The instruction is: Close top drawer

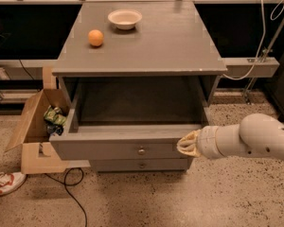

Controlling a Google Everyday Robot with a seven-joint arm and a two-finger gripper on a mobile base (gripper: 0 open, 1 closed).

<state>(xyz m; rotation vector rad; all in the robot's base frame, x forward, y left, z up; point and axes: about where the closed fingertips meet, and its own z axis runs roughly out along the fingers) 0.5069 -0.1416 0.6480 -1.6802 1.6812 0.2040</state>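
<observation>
- Tool [187, 144]: cream-coloured tip on a white arm [253, 138] that enters from the right edge of the frame, lower right of centre. It sits against the right end of the top drawer's front panel. It is shut, and no object is seen in its hold.
- Shoe [2, 183]: white with red trim, on the speckled floor [217, 197] at the lower left edge, partly cut off by the frame.
- Cardboard box [38, 157]: open, flaps spread, on the floor just beside the cabinet's left side. Green packets [55, 117] lie inside it.
- Black cable [72, 193]: looped on the floor below the box, left of centre.
- Orange [96, 37]: on the grey tabletop [175, 46], upper left of centre.
- Bowl [125, 19]: pale, shallow, upright, on the tabletop to the upper right of the orange and apart from it.
- Top drawer [104, 150]: grey, nearly cabinet-wide, at the centre of the frame directly under the tabletop. It is pulled well out toward the camera, its deep box open to view from above. A small round metal knob [141, 151] sits at the centre of the front panel.
- Lower drawer front [118, 165]: grey, narrower, beneath the top drawer, shut, with a like knob.
- White cable [261, 34]: hangs in the upper right, beside a metal rail.
</observation>
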